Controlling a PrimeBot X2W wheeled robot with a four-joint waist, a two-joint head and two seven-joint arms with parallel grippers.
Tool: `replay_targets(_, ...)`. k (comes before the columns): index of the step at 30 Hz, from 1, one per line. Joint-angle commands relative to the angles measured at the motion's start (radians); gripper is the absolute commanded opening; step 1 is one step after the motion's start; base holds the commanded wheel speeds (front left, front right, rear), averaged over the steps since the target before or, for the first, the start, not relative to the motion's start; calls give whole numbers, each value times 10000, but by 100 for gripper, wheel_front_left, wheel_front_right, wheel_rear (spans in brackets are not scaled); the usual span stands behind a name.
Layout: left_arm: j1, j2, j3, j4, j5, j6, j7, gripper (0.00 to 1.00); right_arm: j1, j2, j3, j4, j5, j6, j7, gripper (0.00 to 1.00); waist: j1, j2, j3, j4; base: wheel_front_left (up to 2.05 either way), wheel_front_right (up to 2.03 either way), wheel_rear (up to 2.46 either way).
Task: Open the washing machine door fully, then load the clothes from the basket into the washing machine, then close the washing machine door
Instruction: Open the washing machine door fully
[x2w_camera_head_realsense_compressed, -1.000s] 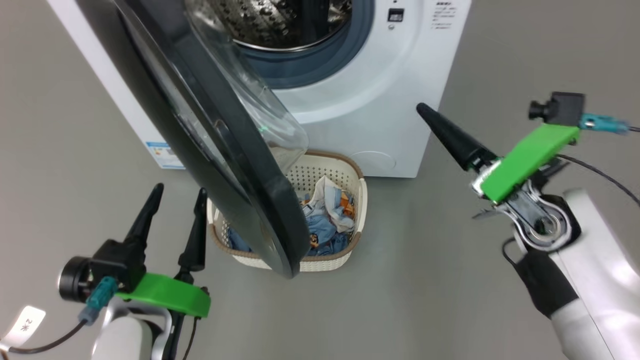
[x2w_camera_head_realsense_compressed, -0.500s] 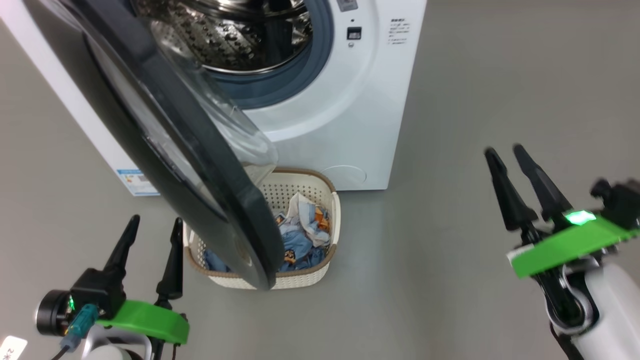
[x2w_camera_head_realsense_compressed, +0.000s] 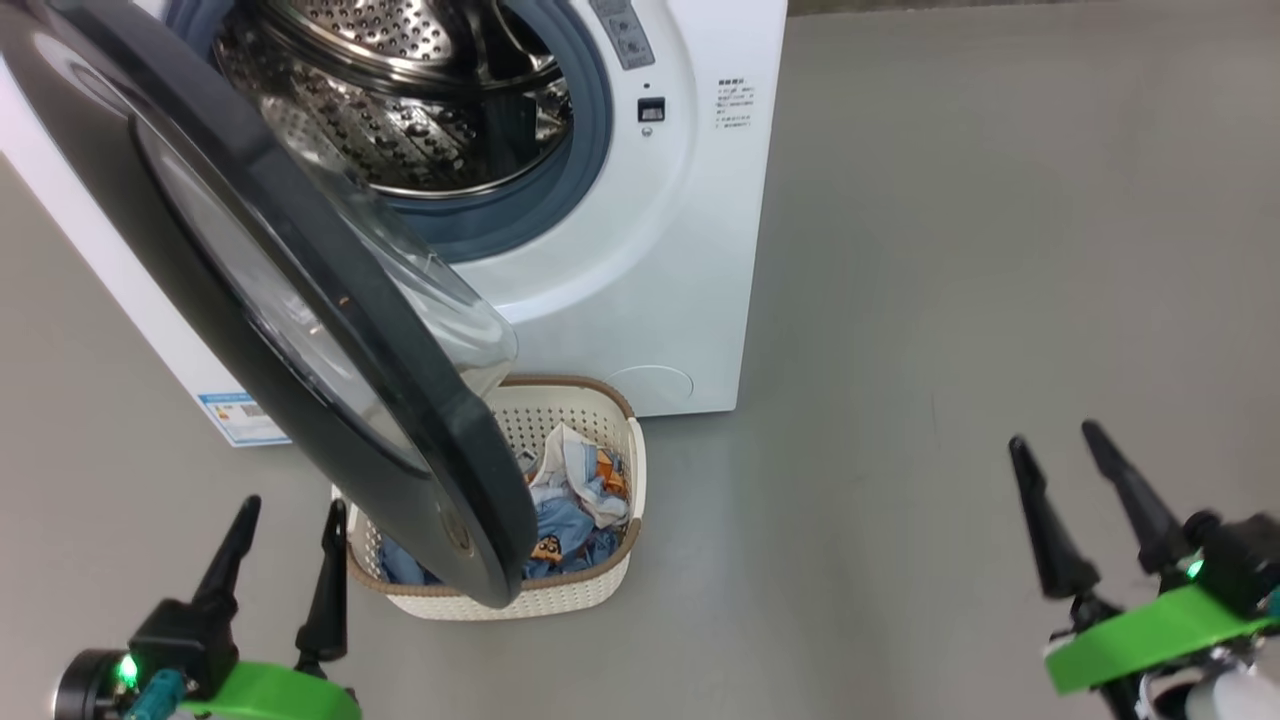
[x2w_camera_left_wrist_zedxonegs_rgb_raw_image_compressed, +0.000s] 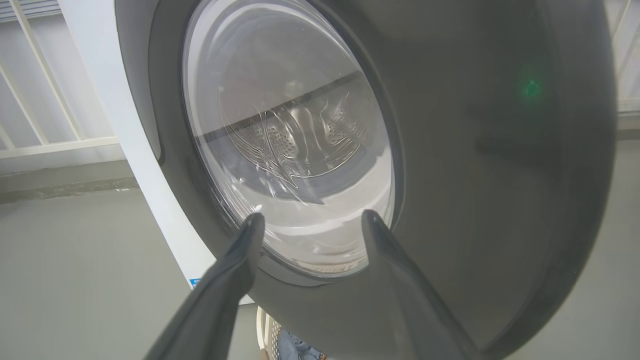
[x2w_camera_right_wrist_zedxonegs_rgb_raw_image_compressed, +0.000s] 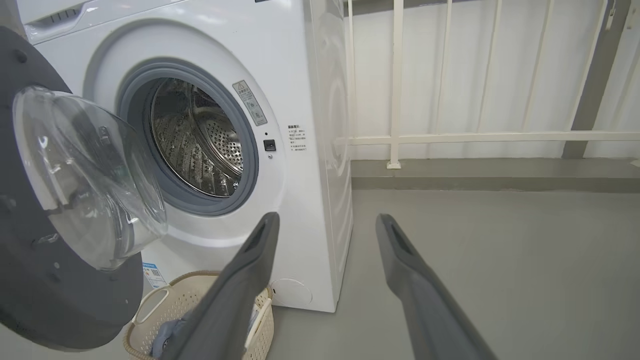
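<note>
The washing machine (x2w_camera_head_realsense_compressed: 650, 300) is the biggest thing here. It is a white box on the grey floor (x2w_camera_head_realsense_compressed: 950, 300), and its shiny drum (x2w_camera_head_realsense_compressed: 400, 110) is open to the room.

The washing machine door (x2w_camera_head_realsense_compressed: 270, 310) is swung out but does not look all the way open. It hangs over the left part of the basket (x2w_camera_head_realsense_compressed: 560, 592). This is the main worry. If an arm reaches down for the clothes now, it could bump the door's black edge or its bulging glass. A bump could swing the door partly shut, across the way to the drum. The door likely needs a push wider first.

The basket sits on the floor, just in front of the machine and under the door. It looks small and light, so a hard grab could tip or drag it.

The clothes (x2w_camera_head_realsense_compressed: 570, 510) lie in a blue and white heap inside the basket. A loose pinch may lift just one piece, or drop some on the floor.

The left gripper (x2w_camera_head_realsense_compressed: 294, 503) hangs just beside the basket, facing the door's outer side, its fingers spread and holding nothing. So the door stands between it and the clothes. The right gripper (x2w_camera_head_realsense_compressed: 1052, 433) is well apart on the other side, fingers also spread and empty, with a clearer way in.

A white railing (x2w_camera_right_wrist_zedxonegs_rgb_raw_image_compressed: 475, 135) stands to one side of the machine. A small blue sticker (x2w_camera_head_realsense_compressed: 235, 415) is low on the machine.
</note>
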Motion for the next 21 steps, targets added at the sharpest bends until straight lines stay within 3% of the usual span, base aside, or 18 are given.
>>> replay_targets(1,-11,193,355,-336,140,81,-63,100,259,81,120,-351,-442,16,-101,100,0,-1,-89,-32,0,0,0)
replay_targets(10,521,45,312,-537,161,291,-63,100,1423,795,-598,-617,-1632,16,-128,100,0,-1,-202,35,0,0,0)
replay_targets(21,778,-85,329,-852,9,502,-63,100,1693,1103,-896,-760,-2120,16,-130,100,0,-1,-189,86,0,0,0)
